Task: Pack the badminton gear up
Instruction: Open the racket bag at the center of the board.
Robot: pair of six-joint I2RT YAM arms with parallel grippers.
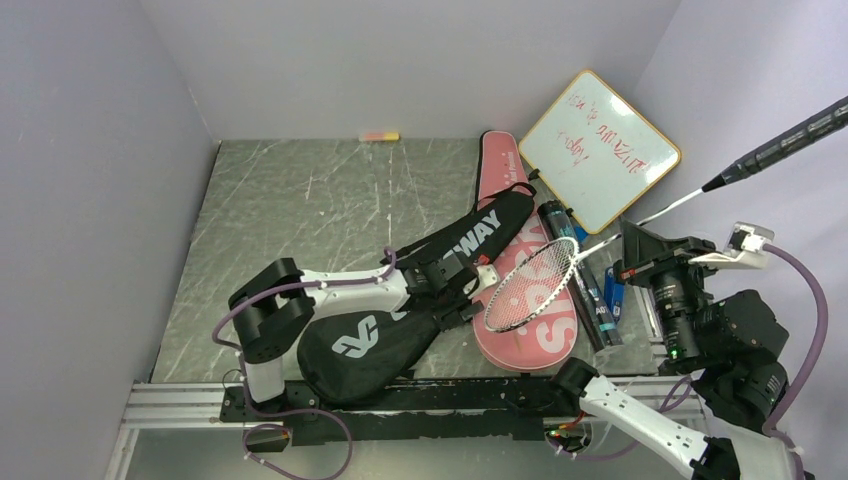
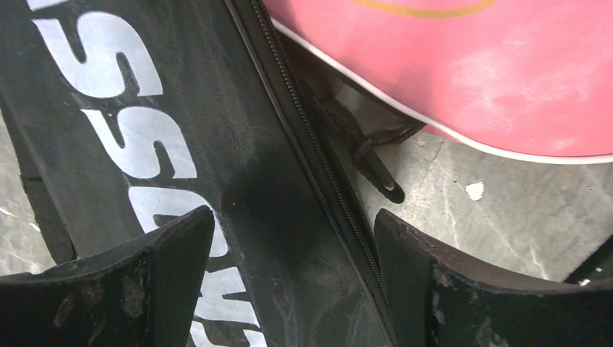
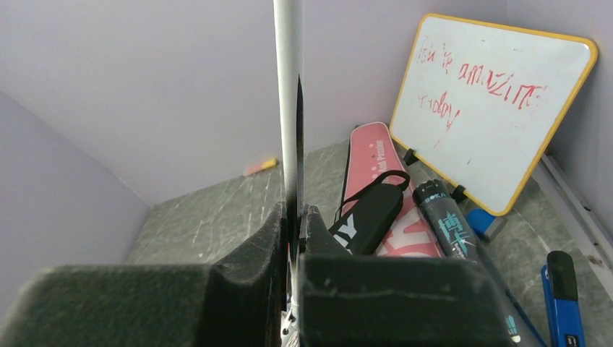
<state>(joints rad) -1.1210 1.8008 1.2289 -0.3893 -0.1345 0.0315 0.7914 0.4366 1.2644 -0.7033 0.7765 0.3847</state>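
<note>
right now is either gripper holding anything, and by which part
The right gripper is shut on the white-framed racket, gripping its thin shaft. The left gripper is open over the black cover, holding nothing.

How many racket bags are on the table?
2. The black fabric racket cover with white lettering lies under the left gripper; the long pink racket cover lies just right of it. Another could be hidden underneath.
</note>
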